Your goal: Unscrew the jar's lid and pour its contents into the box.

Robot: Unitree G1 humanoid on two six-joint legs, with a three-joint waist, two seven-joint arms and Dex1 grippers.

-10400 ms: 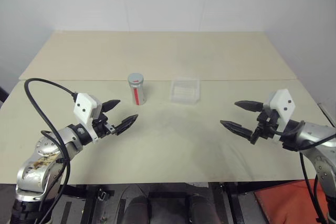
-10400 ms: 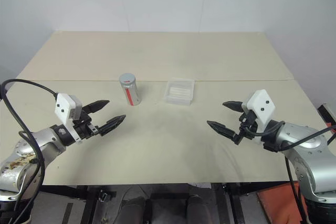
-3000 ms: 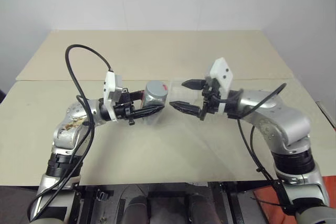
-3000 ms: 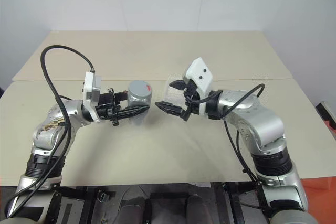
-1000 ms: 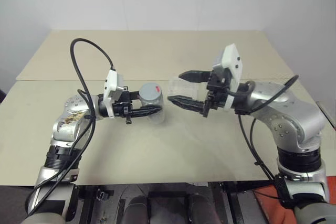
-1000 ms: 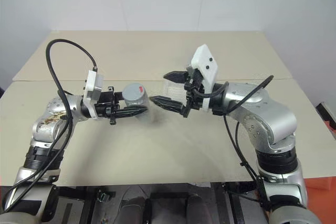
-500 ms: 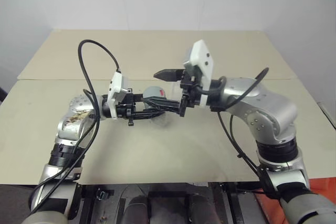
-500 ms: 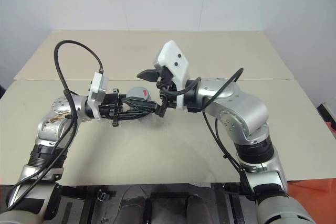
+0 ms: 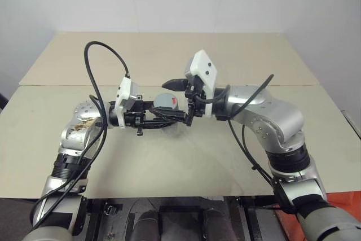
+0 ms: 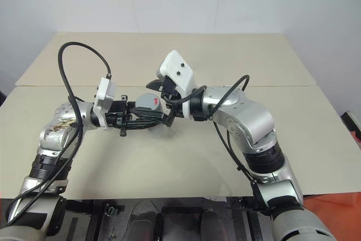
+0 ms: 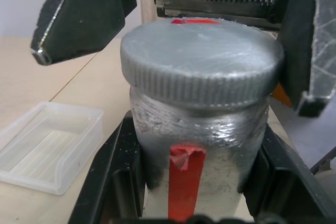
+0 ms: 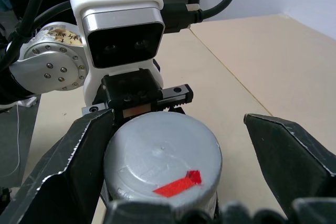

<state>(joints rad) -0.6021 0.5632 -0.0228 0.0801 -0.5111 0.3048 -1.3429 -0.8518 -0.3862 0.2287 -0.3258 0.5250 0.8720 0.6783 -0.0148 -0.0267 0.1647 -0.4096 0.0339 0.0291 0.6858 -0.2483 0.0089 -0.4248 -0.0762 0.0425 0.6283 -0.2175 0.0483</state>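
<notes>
The left gripper (image 11: 194, 182) is pinching the jar (image 11: 197, 145) by its lower body, one black finger (image 11: 113, 182) pressed to each side of the glass, and is carrying it above the table (image 9: 169, 162) with the red stripe of the label facing back toward that wrist. The grey lid (image 11: 202, 66) is sitting on top of the jar, still screwed on, its small red mark at the edge farthest from the left gripper's wrist.

The right gripper (image 12: 173, 156) is reaching in from the opposite side with its fingers spread wide; they are standing on either side of the lid, with a gap showing on one side only. From the head camera both grippers are meeting over the middle of the table, the jar between them.

Beyond the left gripper and off to one side, the box (image 11: 50, 148) is lying flat on the table.
</notes>
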